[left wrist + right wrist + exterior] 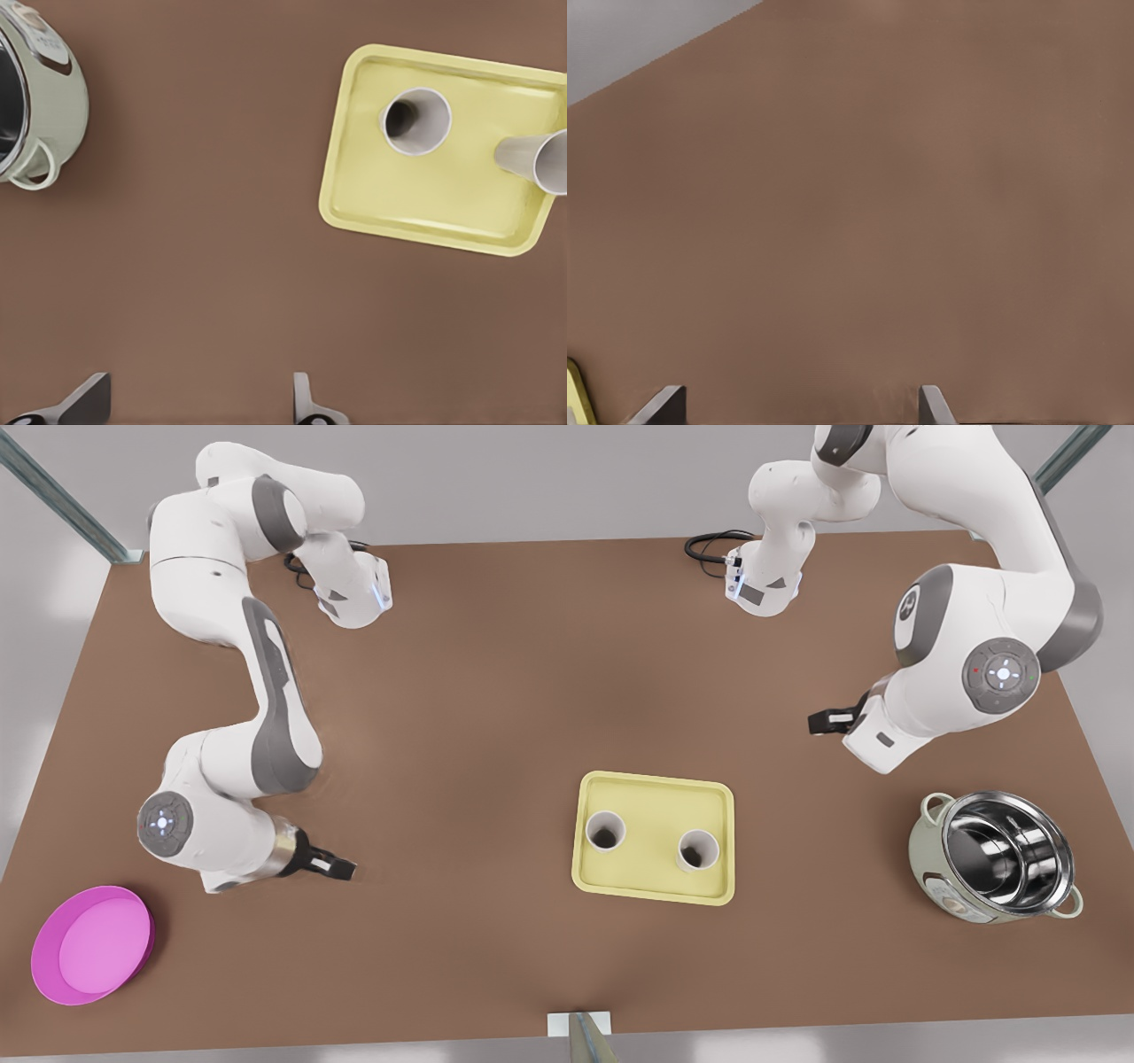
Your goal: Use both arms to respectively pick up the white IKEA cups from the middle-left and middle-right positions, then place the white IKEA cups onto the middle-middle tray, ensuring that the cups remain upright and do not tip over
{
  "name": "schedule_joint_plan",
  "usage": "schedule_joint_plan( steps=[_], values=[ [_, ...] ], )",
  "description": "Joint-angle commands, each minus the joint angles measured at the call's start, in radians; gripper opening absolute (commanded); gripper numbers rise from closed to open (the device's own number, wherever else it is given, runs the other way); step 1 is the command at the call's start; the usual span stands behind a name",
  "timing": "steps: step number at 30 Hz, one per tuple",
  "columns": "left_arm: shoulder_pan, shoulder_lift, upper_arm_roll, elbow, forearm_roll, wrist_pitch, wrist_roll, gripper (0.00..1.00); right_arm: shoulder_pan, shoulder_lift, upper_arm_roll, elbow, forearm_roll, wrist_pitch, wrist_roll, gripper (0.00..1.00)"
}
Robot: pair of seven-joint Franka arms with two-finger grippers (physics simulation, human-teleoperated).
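we start at the table's [496, 691] 8 o'clock corner with the magenta bowl [93, 945]. at its 2 o'clock the right gripper [335, 864] hangs low, fingers spread wide and empty, only their tips [663, 405] in the wrist view. the tray [656, 790] carries both white cups upright, one [606, 831] at its 9 o'clock, the other [697, 849] near 4 o'clock. the left gripper [819, 723] at the tray's 2 o'clock is likewise open. the steel pot [997, 859] is cut off in the left wrist view.

A brown tabletop [496, 691] fills the frame; pale grey floor and metal struts [62, 500] border its upper corners.
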Motion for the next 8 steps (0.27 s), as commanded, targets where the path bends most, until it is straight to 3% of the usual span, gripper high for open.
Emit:
schedule_joint_plan(
  steps=[1, 5, 8],
  values=[
    [0.000, 0.003, 0.000, 0.001, -0.005, -0.004, 0.078, 1.00, -0.019, -0.175, 0.000, -0.020, -0.198, -0.324, -0.536, 1.00],
    [-0.001, 0.005, -0.002, 0.001, -0.005, -0.004, 0.077, 1.00, -0.015, -0.472, -0.012, -0.227, -0.158, -0.332, -0.531, 1.00],
    [-0.001, 0.005, 0.000, 0.001, -0.005, -0.004, 0.078, 1.00, -0.012, -0.512, -0.034, -0.268, -0.152, -0.332, -0.531, 1.00]
  ],
)
